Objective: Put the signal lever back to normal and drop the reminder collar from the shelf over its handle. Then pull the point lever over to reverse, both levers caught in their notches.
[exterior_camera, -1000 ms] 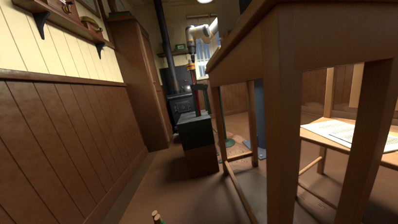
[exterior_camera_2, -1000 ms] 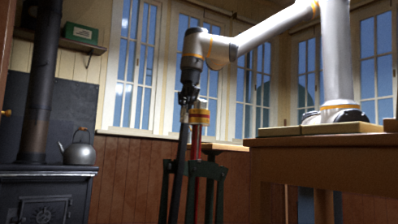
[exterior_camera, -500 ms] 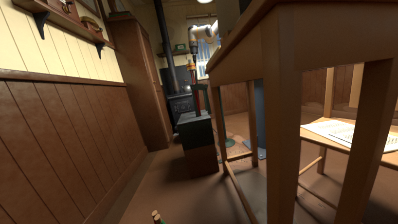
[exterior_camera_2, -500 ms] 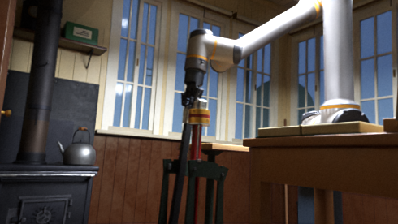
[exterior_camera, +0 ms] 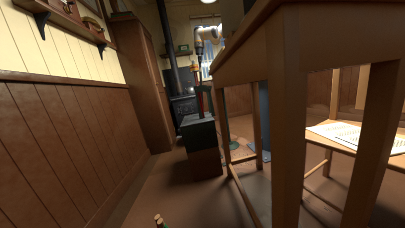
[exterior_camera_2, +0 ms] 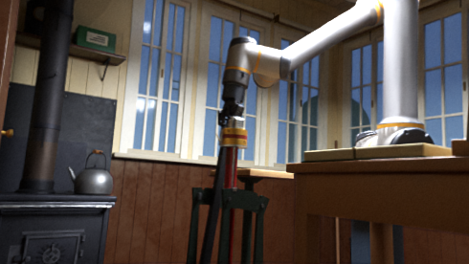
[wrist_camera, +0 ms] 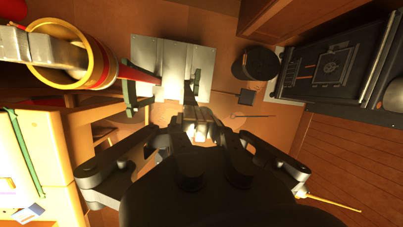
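The yellow reminder collar with its red band sits over the handle of the red signal lever, which stands upright in the lever frame. Beside it stands the dark point lever. My gripper is closed around the top of the point lever's handle, above the frame. From the second side camera the collar hides most of the point lever's handle. The arm reaches over from its base on the desk.
Behind the levers stand tall windows and wood panelling. A black stove with a kettle and flue pipe stands to one side. The wooden desk flanks the frame. A dark box sits on the floor.
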Robot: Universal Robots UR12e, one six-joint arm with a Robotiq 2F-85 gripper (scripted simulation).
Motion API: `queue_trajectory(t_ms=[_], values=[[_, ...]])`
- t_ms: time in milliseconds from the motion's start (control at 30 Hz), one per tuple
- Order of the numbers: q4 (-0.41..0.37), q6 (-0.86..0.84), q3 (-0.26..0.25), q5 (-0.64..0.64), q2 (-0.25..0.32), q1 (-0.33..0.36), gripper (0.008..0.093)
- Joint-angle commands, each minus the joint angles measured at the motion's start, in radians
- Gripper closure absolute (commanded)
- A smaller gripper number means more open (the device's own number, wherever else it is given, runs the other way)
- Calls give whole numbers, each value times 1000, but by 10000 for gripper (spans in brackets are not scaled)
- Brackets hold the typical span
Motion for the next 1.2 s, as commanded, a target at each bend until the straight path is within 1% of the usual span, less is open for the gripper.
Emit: queue_trajectory(t_ms=[0, 1167], values=[[1, -1, 3, -1, -4, -1, 605], [-89, -36, 102, 34, -73, -41, 605]])
